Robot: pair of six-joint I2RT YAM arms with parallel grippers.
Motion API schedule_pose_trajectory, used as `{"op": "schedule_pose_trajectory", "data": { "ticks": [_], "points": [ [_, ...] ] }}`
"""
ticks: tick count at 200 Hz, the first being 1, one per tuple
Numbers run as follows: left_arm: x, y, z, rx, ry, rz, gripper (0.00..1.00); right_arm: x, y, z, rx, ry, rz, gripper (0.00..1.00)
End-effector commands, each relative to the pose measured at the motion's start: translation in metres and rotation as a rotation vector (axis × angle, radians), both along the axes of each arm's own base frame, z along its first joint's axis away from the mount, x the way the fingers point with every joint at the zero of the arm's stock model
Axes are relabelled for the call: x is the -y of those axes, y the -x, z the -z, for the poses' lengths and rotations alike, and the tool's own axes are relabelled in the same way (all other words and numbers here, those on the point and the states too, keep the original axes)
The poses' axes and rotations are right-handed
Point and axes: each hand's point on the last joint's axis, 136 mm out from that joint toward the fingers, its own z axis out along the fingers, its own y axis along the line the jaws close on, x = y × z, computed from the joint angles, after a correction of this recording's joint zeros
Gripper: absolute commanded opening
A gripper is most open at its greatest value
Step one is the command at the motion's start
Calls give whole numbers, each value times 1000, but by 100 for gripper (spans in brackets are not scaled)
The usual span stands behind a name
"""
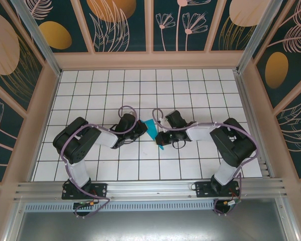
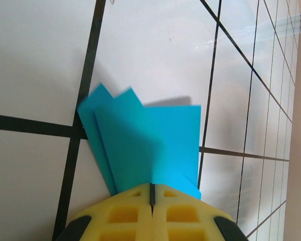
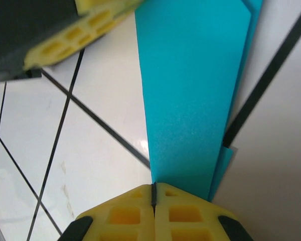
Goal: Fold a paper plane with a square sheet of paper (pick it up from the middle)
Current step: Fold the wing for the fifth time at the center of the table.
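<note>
The folded sheet of paper (image 2: 155, 145) sat near the middle of the table (image 1: 190, 90), held between both arms; the left gripper (image 2: 151, 195) was pressed together on one edge of it, and the right gripper (image 3: 153, 192) pinched the narrow end of the same sheet; the layers fanned apart at the far corners rather than lying flush. The likely risk was that any pull of the arms away from each other would tear the thin paper; a slipping layer would also throw the next crease off line.
</note>
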Motion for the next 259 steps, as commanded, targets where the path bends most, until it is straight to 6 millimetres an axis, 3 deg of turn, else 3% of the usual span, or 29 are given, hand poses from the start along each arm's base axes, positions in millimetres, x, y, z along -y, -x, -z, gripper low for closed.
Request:
{"op": "schedule_pose_trajectory", "data": {
  "ticks": [1,35,74,87,92,111,170,200,259],
  "points": [
    [-27,22,47,-139,-127,-38,0,24,38,19,-114,87,-17,6],
    [-17,19,36,-104,-104,14,0,25,30,19,-93,101,12,6],
    [-5,-9,-22,70,-119,72,0,17,15,19,-67,96,19,6],
    [-7,-16,-37,114,-141,73,7,17,14,20,-66,101,20,6],
    [-6,-19,-53,150,-130,75,10,17,14,21,-66,102,21,6],
    [-4,-19,-68,194,-117,93,20,18,11,21,-57,103,30,6],
    [8,5,-63,203,-7,179,18,-7,-23,7,40,33,15,6],
    [12,12,-47,175,-15,198,13,-16,-39,0,92,14,-4,5],
    [29,5,-22,114,-22,235,9,-15,-35,-4,207,-7,-109,5]
  ]
}}
